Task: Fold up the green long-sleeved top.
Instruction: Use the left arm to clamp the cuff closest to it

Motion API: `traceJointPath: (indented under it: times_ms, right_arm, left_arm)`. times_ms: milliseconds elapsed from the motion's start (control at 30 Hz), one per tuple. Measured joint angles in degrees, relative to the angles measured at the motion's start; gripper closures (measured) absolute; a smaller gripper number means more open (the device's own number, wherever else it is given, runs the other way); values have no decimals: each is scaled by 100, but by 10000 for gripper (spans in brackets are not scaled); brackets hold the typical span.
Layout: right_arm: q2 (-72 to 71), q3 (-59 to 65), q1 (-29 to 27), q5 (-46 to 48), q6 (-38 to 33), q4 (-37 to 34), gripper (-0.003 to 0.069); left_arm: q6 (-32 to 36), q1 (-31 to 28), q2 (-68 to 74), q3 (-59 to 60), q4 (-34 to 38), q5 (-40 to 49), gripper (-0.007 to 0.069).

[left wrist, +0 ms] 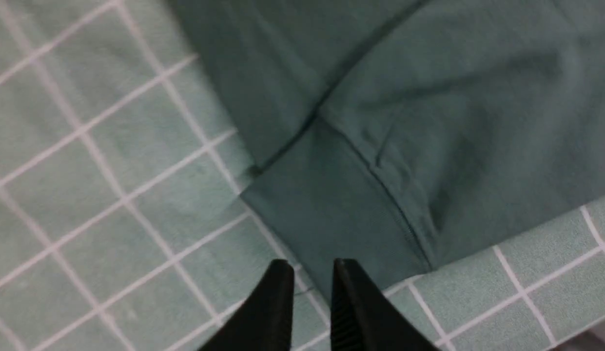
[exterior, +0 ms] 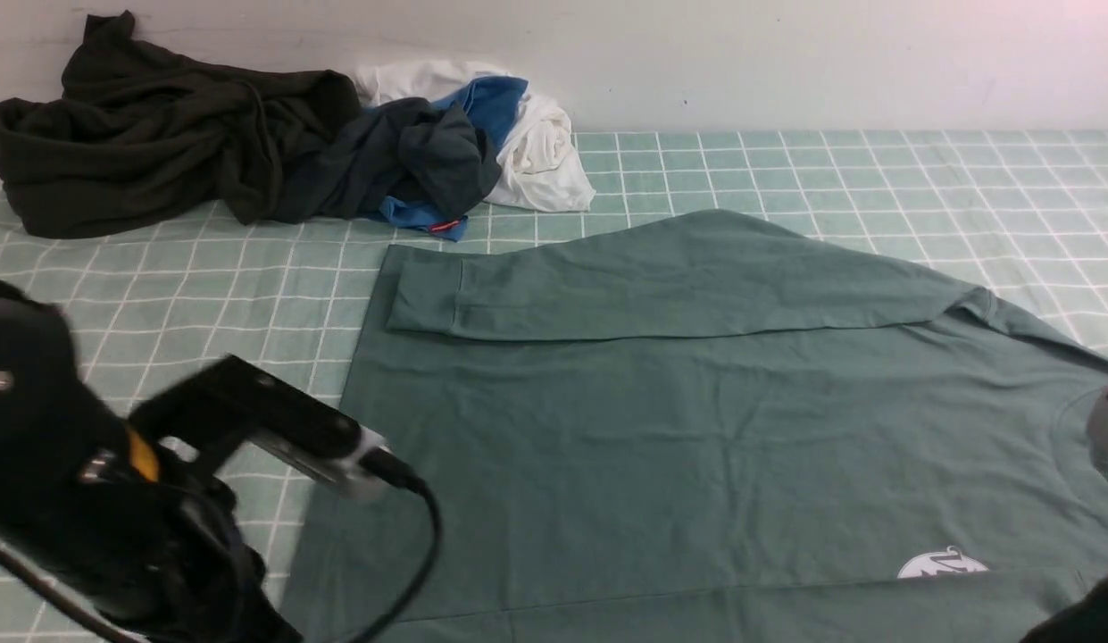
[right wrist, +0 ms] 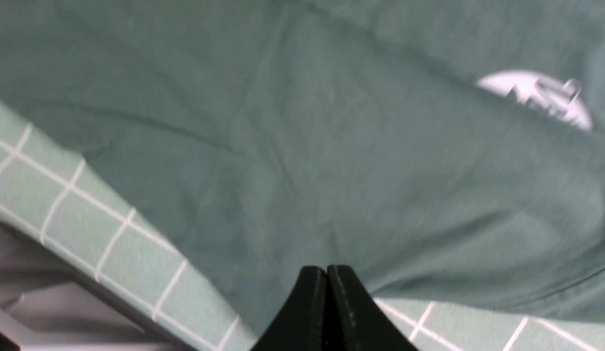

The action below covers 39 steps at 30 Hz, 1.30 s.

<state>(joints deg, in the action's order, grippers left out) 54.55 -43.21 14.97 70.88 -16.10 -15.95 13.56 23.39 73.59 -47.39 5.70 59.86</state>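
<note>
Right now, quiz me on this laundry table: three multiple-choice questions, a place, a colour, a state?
1. The crumpled heap of dark, blue and white clothes lies: A far left; B near right; C centre.
2. The round chest logo on the large sage-green long-sleeved jersey top is: A red; B white; C yellow.
3. The right claw is: A wide open; B shut; C gripping a sleeve.
Answers: 1 A, it fills the front view's upper left; 2 B, pale print on green; 3 B, its tips meet, nothing between.
</note>
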Motion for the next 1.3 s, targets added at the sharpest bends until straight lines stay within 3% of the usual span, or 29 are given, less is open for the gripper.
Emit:
traceJointPath:
  times_ms: [200, 367, 1067, 1167, 1300]
  right_arm:
    - [4, 260, 27, -143, 0, 65, 673]
    - [4, 271, 27, -275, 0, 65, 673]
    - [4, 275, 27, -403, 0, 77, 673]
    - [4, 275, 27, -403, 0, 77, 673]
    - [4, 275, 27, -432, 0, 77, 673]
  left_arm:
    - [143, 648, 1393, -6, -66, -911, 301]
    - [143, 696, 2185, -23, -258, -1314, 268]
    - [-26, 707, 2468, -542, -570, -1183, 272]
    - [-30, 707, 2486, -542, -512, -1060, 315]
    - [31, 707, 2486, -542, -359, -869, 442]
